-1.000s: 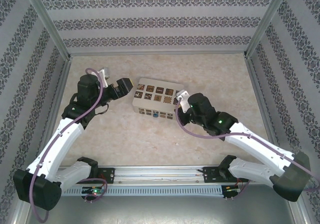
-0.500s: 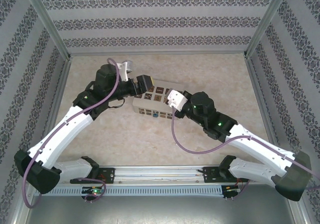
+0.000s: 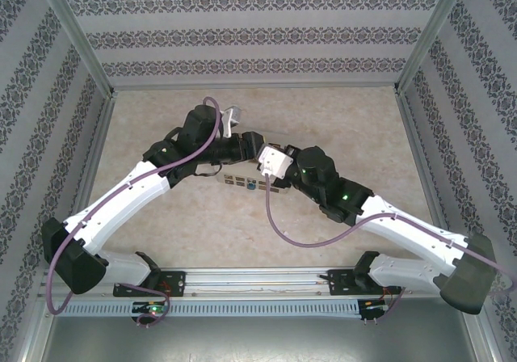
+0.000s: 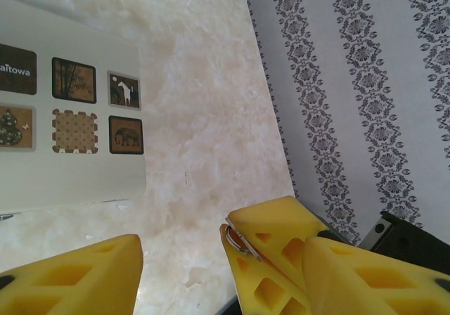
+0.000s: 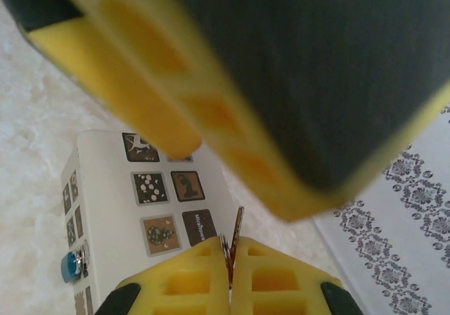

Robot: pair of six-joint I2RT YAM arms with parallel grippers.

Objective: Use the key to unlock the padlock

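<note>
Yellow-padded left gripper (image 3: 249, 146) stands released over the white box (image 4: 77, 178), fingers apart and holding nothing. Blue padlock (image 5: 71, 266) sits against the box's side face, low left in the right wrist view. Right gripper (image 5: 230, 262) is clenched on the key (image 5: 237, 225), apart from the padlock.

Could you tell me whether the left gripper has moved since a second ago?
Yes. The left gripper has swung to the right, away from the table's left rail, and is now over the white box.
</note>
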